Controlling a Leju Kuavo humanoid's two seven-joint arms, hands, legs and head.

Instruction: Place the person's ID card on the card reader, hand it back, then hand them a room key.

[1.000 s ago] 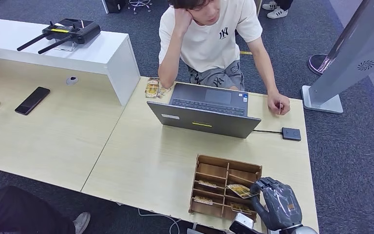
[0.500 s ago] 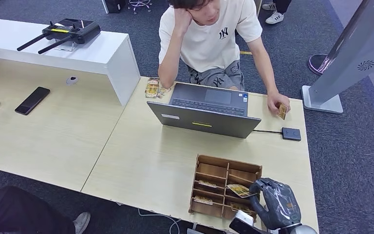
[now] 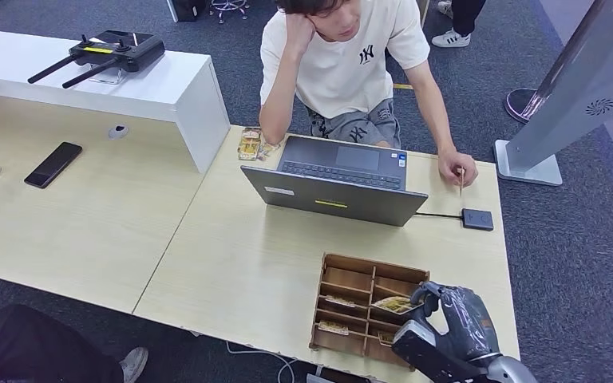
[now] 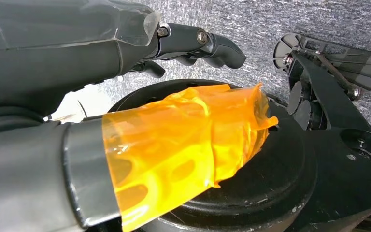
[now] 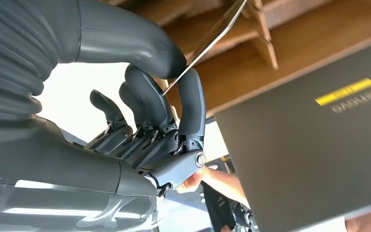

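Head view shows you the right hand (image 3: 447, 327) at the near right corner of the table (image 3: 231, 263), pinching a room key card (image 3: 393, 304) between thumb and a finger just over the right-hand slots of the wooden card organizer (image 3: 367, 307). That card is thin and flat, pale gold with a printed pattern, lying nearly level with one short edge in the grip and the rest reaching out over the compartments; more cards of the same look sit in the slots on the left side. From the right wrist view you see the card (image 5: 212, 36) edge-on as a slim tilted line clamped between the thick thumb and a darker finger (image 5: 191, 104), with the wooden dividers and the grey laptop (image 5: 309, 140) lid beyond. Across the table the person's hand (image 3: 455, 169) holds the ID card (image 3: 461, 180) on edge, upright, just behind the black card reader (image 3: 477, 219), which is wired to the laptop. Compared with half a second ago, your right hand has turned and lifted a little, and the key card sits higher over the organizer; the person's ID card, then shown face-on, is now turned edgewise. Your left hand (image 4: 125, 72) hangs by the robot's body, fingers apart and holding nothing.
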